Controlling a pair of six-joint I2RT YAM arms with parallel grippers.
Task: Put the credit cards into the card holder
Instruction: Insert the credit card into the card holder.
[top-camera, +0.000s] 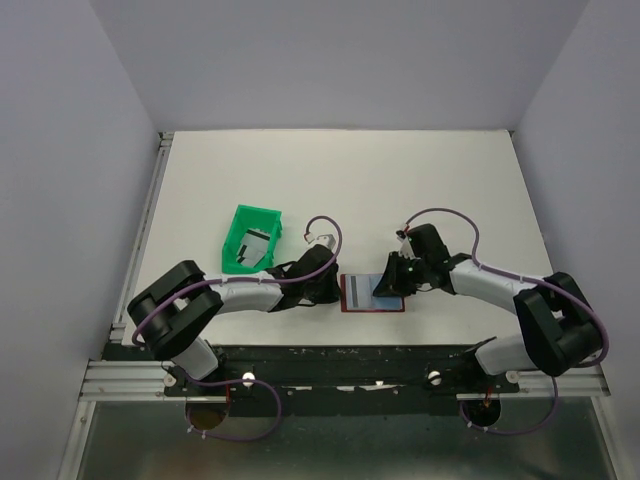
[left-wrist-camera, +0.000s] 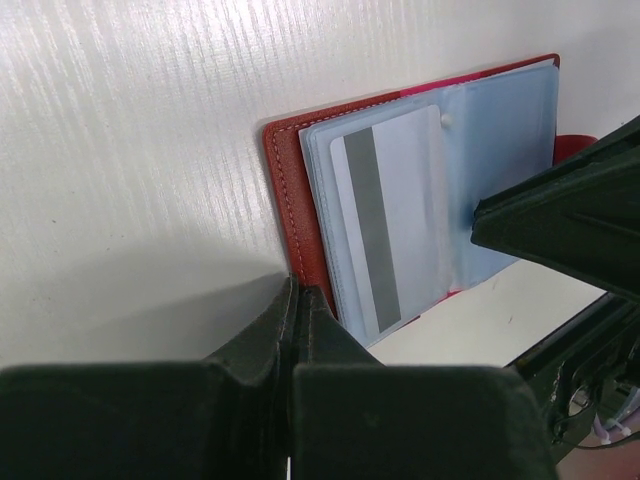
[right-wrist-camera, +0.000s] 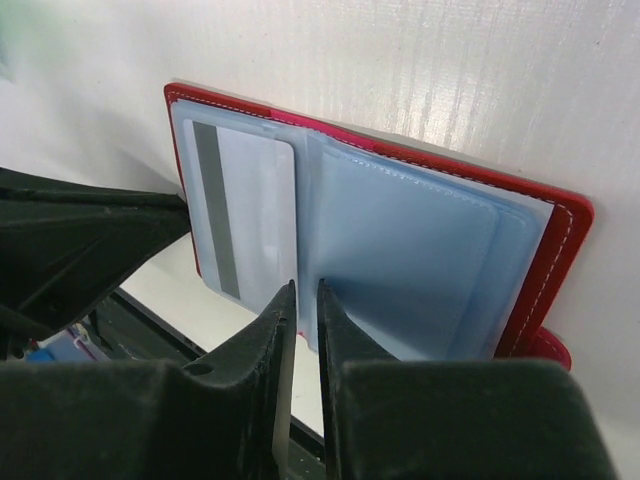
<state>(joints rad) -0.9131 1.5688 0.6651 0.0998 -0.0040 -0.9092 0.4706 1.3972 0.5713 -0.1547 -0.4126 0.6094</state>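
Observation:
The dark red card holder (top-camera: 372, 293) lies open and flat near the table's front edge, with its light blue sleeves up. One pale credit card (left-wrist-camera: 395, 205) with a grey stripe sits in its left sleeve; it also shows in the right wrist view (right-wrist-camera: 240, 200). More cards (top-camera: 252, 246) lie in the green tray. My left gripper (left-wrist-camera: 298, 290) is shut, with its tips touching the holder's left red edge (left-wrist-camera: 288, 190). My right gripper (right-wrist-camera: 305, 292) has its jaws almost together with nothing between them. Its tips are at the holder's middle fold, over the blue sleeves (right-wrist-camera: 410, 240).
The green plastic tray (top-camera: 236, 215) stands left of the holder, behind my left arm. The table's front edge and a black rail (top-camera: 350, 355) run just below the holder. White walls enclose the table at the back and sides.

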